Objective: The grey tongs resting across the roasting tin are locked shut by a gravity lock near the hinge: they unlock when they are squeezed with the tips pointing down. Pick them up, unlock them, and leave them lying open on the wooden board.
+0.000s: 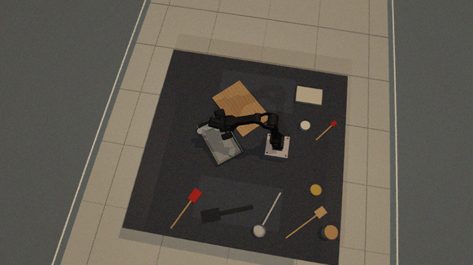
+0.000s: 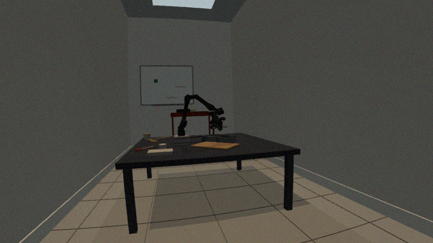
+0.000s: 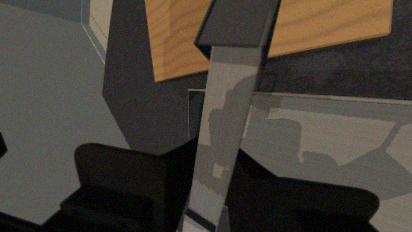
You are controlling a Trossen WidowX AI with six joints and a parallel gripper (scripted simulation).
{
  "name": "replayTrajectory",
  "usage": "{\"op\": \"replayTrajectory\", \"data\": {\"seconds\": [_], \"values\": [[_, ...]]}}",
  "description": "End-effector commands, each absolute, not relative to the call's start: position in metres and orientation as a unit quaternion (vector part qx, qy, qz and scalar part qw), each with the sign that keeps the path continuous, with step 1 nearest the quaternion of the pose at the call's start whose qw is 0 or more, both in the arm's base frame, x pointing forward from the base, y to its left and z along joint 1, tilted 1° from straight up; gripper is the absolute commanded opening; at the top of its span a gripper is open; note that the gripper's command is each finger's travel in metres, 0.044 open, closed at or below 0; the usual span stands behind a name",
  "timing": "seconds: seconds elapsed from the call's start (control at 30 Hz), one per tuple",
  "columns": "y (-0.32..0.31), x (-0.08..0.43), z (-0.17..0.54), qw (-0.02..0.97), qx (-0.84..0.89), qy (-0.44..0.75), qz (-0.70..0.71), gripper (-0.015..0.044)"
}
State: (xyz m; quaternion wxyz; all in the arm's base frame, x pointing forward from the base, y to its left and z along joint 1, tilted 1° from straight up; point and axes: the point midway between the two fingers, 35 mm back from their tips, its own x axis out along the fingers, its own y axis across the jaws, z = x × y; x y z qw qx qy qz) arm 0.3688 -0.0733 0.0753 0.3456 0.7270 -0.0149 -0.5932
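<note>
My gripper is shut on the grey tongs. The wrist view shows one finger on each side of their pale metal body, and a dark block at their far end. The tongs are raised above the roasting tin, near its back left corner, and look roughly level in the exterior view. One pale end sticks out past the tin in the top view. Whether they are locked cannot be told. The wooden board lies behind the tin, partly under my arm.
A cream block and a white round piece lie to the right of the board. A red spatula, a black spatula and a ladle lie at the front. A yellow disc and an orange-topped cup are at the right.
</note>
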Motion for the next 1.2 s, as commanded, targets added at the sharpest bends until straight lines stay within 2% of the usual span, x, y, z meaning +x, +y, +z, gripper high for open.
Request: {"op": "replayTrajectory", "data": {"seconds": [0.0, 0.23, 0.9, 1.17], "values": [[-0.0734, 0.3647, 0.0727, 0.346, 0.72, -0.01, -0.602, -0.015], [-0.0742, 0.3647, 0.0713, 0.344, 0.714, 0.011, -0.609, -0.015], [-0.0803, 0.3578, 0.0689, 0.274, 0.669, 0.253, -0.643, -0.015], [-0.0804, 0.3575, 0.0694, 0.271, 0.668, 0.261, -0.642, -0.015]]}}
